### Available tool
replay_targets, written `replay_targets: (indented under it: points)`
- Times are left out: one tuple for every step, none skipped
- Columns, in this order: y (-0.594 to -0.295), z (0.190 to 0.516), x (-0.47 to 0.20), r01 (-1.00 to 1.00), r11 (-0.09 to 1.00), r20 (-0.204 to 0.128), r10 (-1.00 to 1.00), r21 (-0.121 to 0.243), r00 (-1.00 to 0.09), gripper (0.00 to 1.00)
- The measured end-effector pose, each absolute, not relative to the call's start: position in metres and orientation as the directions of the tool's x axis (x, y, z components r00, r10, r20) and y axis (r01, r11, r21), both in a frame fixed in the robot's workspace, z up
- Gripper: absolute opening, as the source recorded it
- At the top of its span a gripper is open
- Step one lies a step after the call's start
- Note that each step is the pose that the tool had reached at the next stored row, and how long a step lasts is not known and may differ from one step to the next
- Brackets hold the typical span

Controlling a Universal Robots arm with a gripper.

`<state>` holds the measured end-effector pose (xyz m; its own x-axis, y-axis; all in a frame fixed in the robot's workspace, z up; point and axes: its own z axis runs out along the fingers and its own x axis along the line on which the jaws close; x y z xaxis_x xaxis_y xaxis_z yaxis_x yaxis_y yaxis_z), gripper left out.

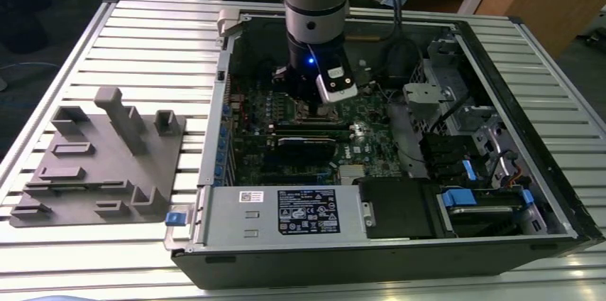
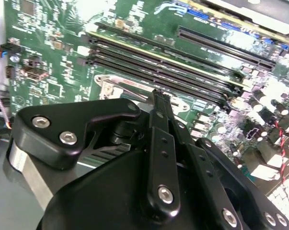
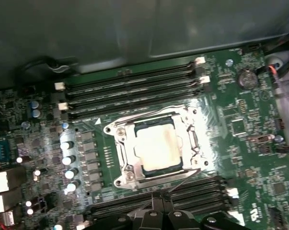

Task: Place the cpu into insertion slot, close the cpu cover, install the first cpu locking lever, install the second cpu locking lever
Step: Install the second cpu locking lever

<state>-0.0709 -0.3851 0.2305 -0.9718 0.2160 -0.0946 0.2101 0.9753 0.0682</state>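
With the cpu [image 3: 156, 147] seated in the insertion slot [image 3: 134, 128] and the cpu cover [image 3: 126, 154] shut over it, claw [image 3: 157, 197] sits closed, empty, just beside the socket's lever edge.

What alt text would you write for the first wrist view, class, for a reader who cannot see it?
A silver-grey cpu sits in the square insertion slot on a green motherboard, with the metal cpu cover framing it. Long black memory slots run on both sides of the socket, and the dark tip of the tool sits beside the socket.
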Motion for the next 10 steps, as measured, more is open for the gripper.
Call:
replay_targets:
  points:
    - [-0.3851,0.2296,-0.0727,0.210,0.975,-0.095,0.216,0.068,-0.972,0.11]
    - [-0.3851,0.2286,-0.0740,0.210,0.975,-0.095,0.216,0.068,-0.972,0.11]
    - [-0.3851,0.2278,-0.0745,0.210,0.975,-0.095,0.216,0.068,-0.972,0.11]
    - [-0.3852,0.2275,-0.0749,0.210,0.975,-0.095,0.216,0.068,-0.972,0.11]
    - [-0.3852,0.2274,-0.0750,0.210,0.975,-0.095,0.216,0.068,-0.972,0.11]
    - [-0.3851,0.2273,-0.0753,0.210,0.975,-0.095,0.216,0.068,-0.972,0.11]
    - [-0.3851,0.2273,-0.0756,0.210,0.975,-0.095,0.216,0.068,-0.972,0.11]
    - [-0.3851,0.2273,-0.0756,0.210,0.975,-0.095,0.216,0.068,-0.972,0.11]
    - [-0.3851,0.2273,-0.0756,0.210,0.975,-0.095,0.216,0.068,-0.972,0.11]
    - [-0.3852,0.2272,-0.0756,0.210,0.975,-0.095,0.216,0.068,-0.972,0.11]
